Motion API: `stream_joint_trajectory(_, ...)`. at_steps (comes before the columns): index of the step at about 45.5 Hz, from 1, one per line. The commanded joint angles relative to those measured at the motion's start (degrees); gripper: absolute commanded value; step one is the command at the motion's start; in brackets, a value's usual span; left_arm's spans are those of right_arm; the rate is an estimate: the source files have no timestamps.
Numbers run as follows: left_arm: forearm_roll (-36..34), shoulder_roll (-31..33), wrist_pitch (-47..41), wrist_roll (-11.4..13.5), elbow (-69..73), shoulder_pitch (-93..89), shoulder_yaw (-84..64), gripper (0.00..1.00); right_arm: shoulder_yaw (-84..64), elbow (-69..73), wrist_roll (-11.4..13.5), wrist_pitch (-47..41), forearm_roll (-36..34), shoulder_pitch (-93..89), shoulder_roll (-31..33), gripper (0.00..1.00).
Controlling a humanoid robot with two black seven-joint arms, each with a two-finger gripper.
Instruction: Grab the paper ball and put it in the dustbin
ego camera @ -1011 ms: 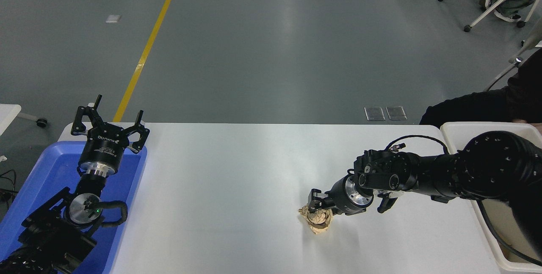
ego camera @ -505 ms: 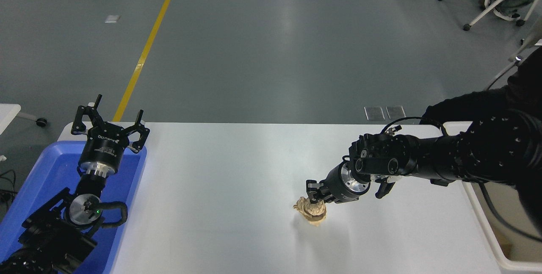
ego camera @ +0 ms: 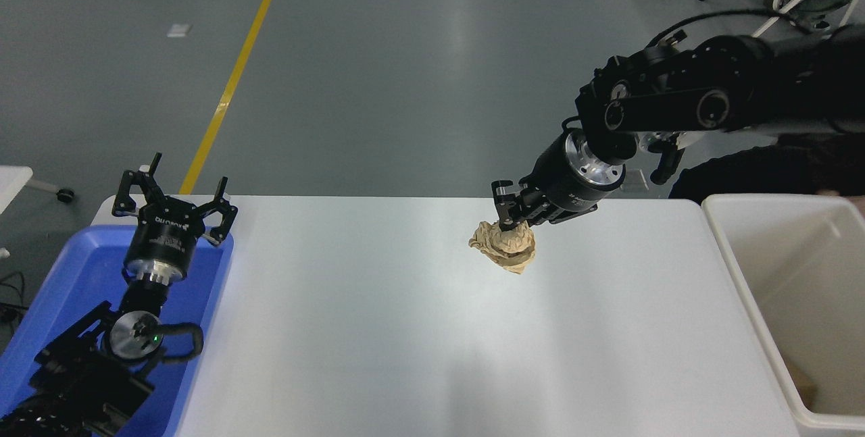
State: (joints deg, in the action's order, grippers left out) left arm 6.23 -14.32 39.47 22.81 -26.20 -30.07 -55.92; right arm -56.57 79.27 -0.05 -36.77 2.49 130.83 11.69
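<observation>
The left gripper [ego camera: 174,192] is being held spread over the blue tray [ego camera: 61,288]. The paper ball [ego camera: 505,248] is being pinched at its top by the right gripper [ego camera: 511,215], above the table [ego camera: 372,329]; it is judged light and crushable. The dustbin [ego camera: 743,275] is waiting rightward.

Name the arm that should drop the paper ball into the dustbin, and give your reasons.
Right. The right gripper already holds the paper ball, and the dustbin sits at the table's right end. The left gripper is open over the blue tray, far off.
</observation>
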Motion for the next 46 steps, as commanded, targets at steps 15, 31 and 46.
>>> stream_joint_trajectory(15, 0.01, 0.08, 0.00, 0.04, 0.01, -0.08, 0.11, 1.00, -8.90, 3.79, 0.31, -3.48, 3.48, 10.58, 6.85, 0.00)
stream_joint_trajectory(31, 0.10, 0.08, -0.09, 0.04, 0.01, -0.17, 0.20, 1.00, -10.84, -15.62, -0.30, -2.87, 32.40, -4.78, 40.24, 0.00)
stream_joint_trajectory(46, 0.10, 0.08, 0.00, 0.04, 0.01, -0.17, 0.11, 1.00, 18.84, -37.95, -1.36, 7.50, 32.05, -45.29, 47.20, 0.00)
